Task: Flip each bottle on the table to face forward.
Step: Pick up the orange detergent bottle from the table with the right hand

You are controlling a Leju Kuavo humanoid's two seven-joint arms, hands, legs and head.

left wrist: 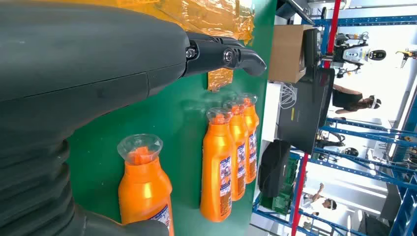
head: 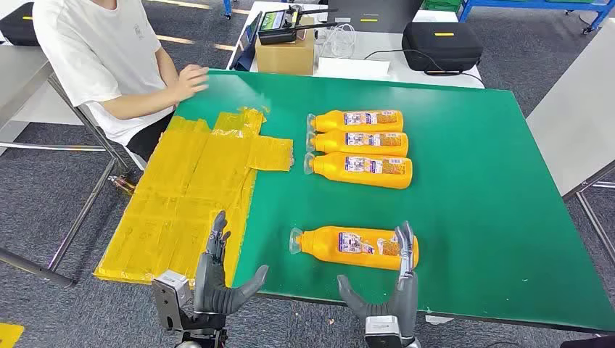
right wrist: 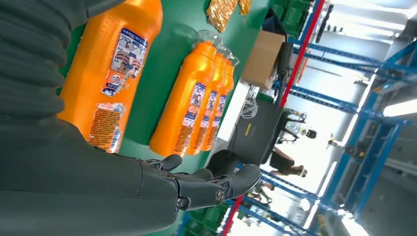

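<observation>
Left hand (head: 217, 272): fingers spread, holding nothing.
Right hand (head: 395, 279): spread, empty, beside near bottle (head: 348, 246).
Risk: round bottle may roll into the 3 bottles (head: 359, 148).

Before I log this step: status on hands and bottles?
Left hand open, off the near bottle. Right hand open, fingers at its base end. Three bottles lie side by side beyond. Nothing between.

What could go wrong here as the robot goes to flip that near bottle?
1. The near bottle lies on its side close to the table's front edge; a push might roll it off.
2. The right robot hand is at the bottle's base while the left robot hand is off to the side, so a one-sided grip could make it pivot.
3. A person's hand is over the table's far corner.
</observation>
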